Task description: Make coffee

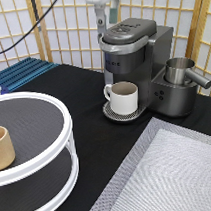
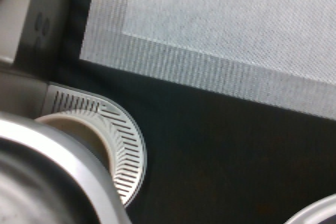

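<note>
Black cloth covers the table (image 1: 99, 124), with a shoji-style lattice screen (image 1: 69, 30) behind it.

At the exterior view's top, part of the arm shows near the grey single-serve coffee maker (image 1: 135, 52); the gripper itself is out of that view, so whether its fingers are apart or together cannot be told, nor whether it holds anything. A white mug (image 1: 124, 97) with a handle stands on the machine's round slotted drip tray (image 2: 120, 150) under the spout. A steel frothing jug (image 1: 179, 70) sits on the machine's side. A tan handleless cup (image 1: 2, 147) rests on the white two-tier turntable (image 1: 56, 161) at the left. A grey woven mat (image 1: 172, 175) lies at the bottom right. The coffee pod is not visible in either view.
</note>
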Tool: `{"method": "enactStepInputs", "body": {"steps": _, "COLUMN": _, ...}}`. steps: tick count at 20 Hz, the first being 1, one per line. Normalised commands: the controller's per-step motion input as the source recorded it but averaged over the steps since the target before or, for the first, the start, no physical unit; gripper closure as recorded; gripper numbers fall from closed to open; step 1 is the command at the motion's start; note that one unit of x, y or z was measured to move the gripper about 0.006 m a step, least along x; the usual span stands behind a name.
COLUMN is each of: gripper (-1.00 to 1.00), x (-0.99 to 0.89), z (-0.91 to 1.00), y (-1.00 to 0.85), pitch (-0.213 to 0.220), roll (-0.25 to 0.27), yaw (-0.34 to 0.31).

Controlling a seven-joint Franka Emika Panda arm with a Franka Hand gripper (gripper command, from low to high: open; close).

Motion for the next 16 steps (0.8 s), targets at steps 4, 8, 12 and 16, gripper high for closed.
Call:
{"method": "enactStepInputs", "body": {"steps": 4, "gripper": -1.00, "x": 0.07, "z": 0.25, "y": -0.72, "pitch": -0.011, "roll": 0.312, "yaw": 0.039}}
{"method": "enactStepInputs", "body": {"steps": 8, "gripper": -1.00, "x": -0.02, "z": 0.02, "y": -0.81, "pitch": 0.000, "roll": 0.296, "yaw": 0.004}}
{"method": "enactStepInputs", "body": {"steps": 12, "gripper": -1.00, "x": -0.01, "z": 0.02, "y": -0.23, "pitch": 0.022, "roll": 0.093, "yaw": -0.010}}
{"method": "enactStepInputs", "body": {"steps": 16, "gripper": -1.00, "x": 0.00, "z": 0.00, "y": 0.00, "pitch": 0.000, "roll": 0.000, "yaw": 0.000}}
